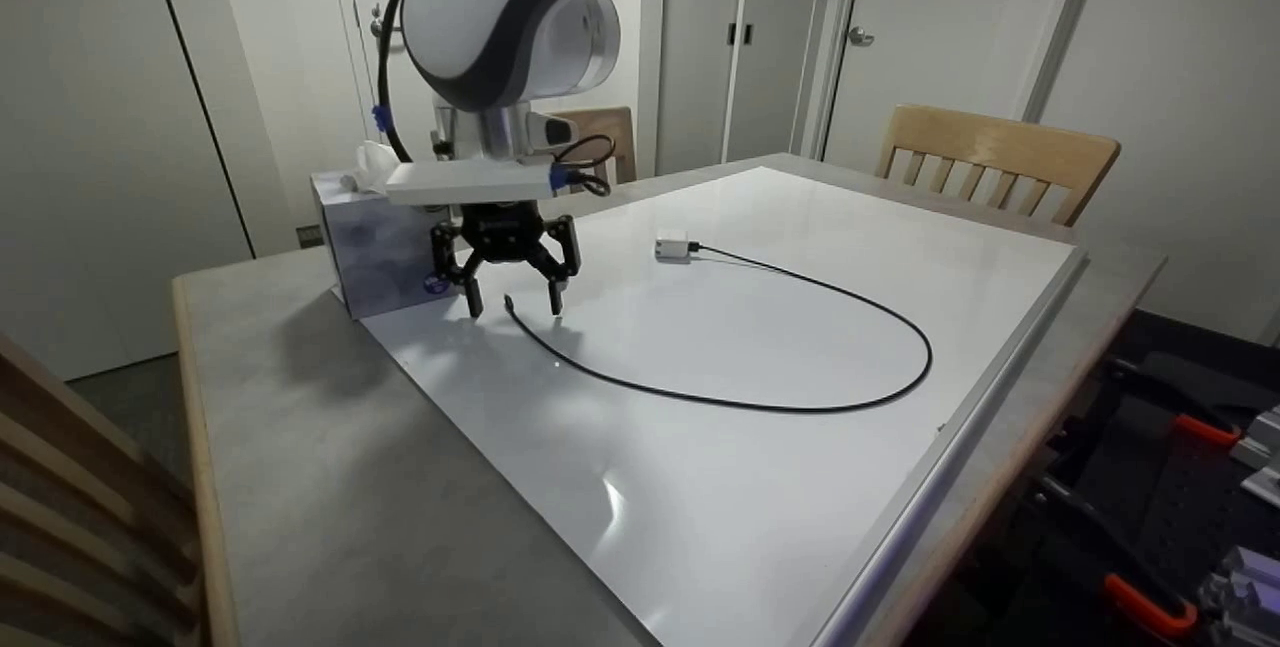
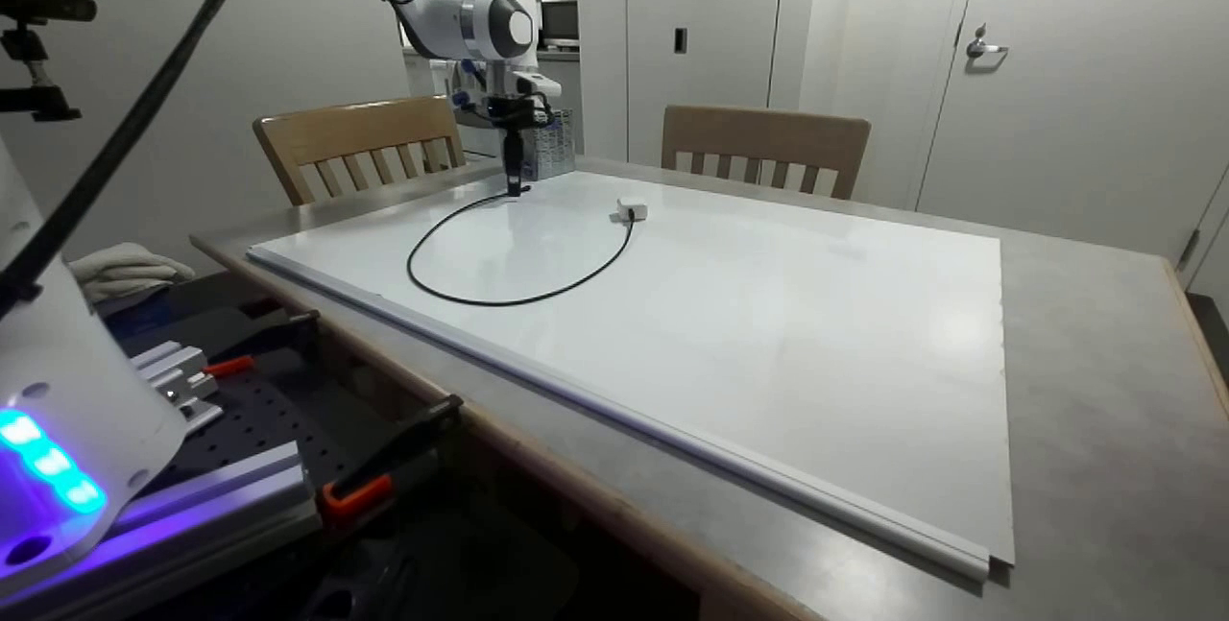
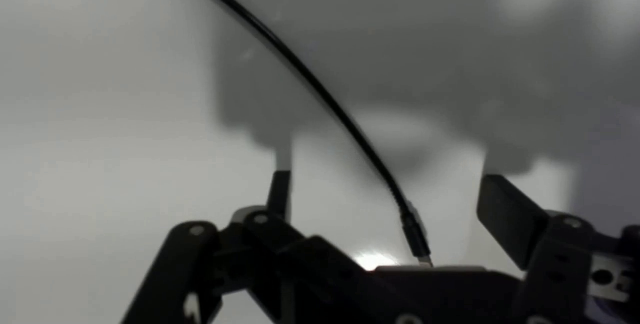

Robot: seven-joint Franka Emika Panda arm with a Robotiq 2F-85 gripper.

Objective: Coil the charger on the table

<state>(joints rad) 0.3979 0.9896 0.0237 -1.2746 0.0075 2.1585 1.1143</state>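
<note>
The charger is a thin black cable (image 1: 820,409) lying in one wide open loop on the white-topped table (image 1: 720,507). It also shows in an exterior view (image 2: 499,303) and in the wrist view (image 3: 320,88). One end joins a small white adapter block (image 1: 672,245). The other end has a dark plug (image 3: 416,236) with a metal tip, partly hidden by the gripper body in the wrist view. My gripper (image 1: 515,312) points down, open and empty, close above that plug end. In the wrist view the gripper's fingers (image 3: 386,181) stand apart on either side of the cable, not touching it.
A tissue box (image 1: 385,252) stands close beside the gripper at the table's corner; it also shows in an exterior view (image 2: 554,146). A raised rail (image 2: 614,400) runs along one panel edge. Wooden chairs (image 1: 1000,142) stand around the table. Clamps with orange handles (image 2: 357,498) sit near the robot base.
</note>
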